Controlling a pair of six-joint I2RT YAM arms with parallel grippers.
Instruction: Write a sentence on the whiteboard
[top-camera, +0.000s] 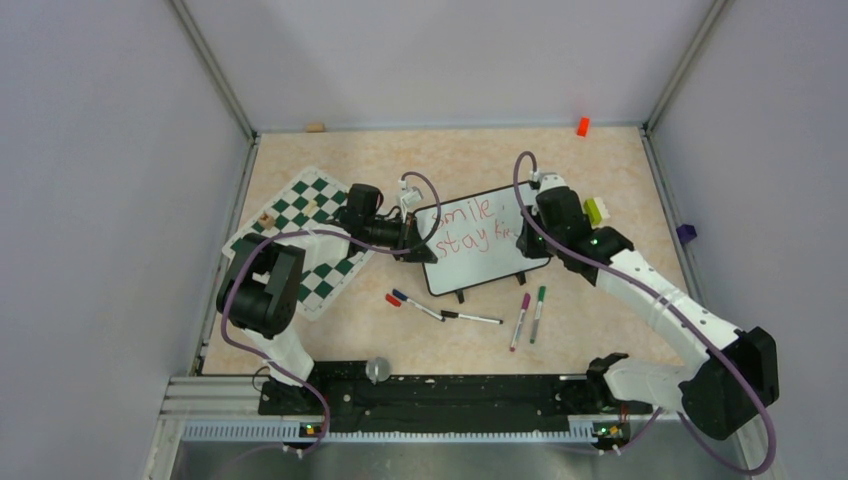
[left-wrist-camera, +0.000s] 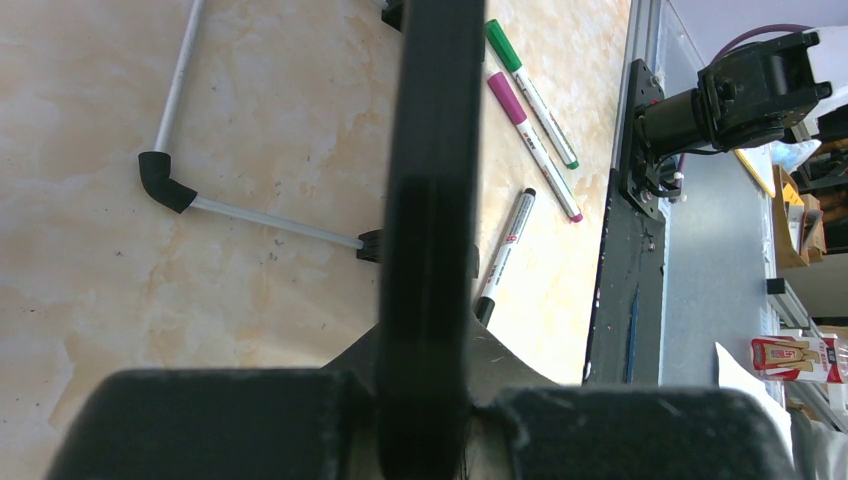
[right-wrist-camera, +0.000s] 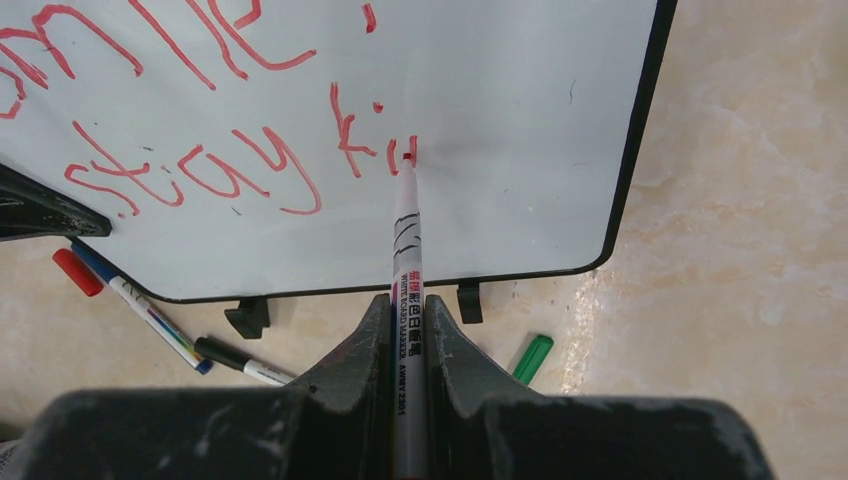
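The whiteboard (top-camera: 480, 262) lies tilted in the middle of the table, black-framed, with two black feet at its near edge. Red lettering (top-camera: 468, 222) fills two lines; in the right wrist view it reads "smile." over "stay ki" (right-wrist-camera: 200, 165) plus a fresh stroke. My right gripper (right-wrist-camera: 407, 305) is shut on a red whiteboard marker (right-wrist-camera: 408, 250), whose tip touches the board (right-wrist-camera: 520, 110) at the end of the second line. My left gripper (left-wrist-camera: 430, 330) is shut on the board's black left edge (left-wrist-camera: 435, 150). From above, the left gripper (top-camera: 418, 237) and right gripper (top-camera: 527, 232) flank the board.
A green-and-white chess mat (top-camera: 310, 235) lies left of the board. Loose markers lie in front of it: blue with a red cap (top-camera: 415, 303), black (top-camera: 470, 318), purple (top-camera: 521, 320), green (top-camera: 538, 313). Small blocks sit at the back (top-camera: 582, 126) and right (top-camera: 597, 210).
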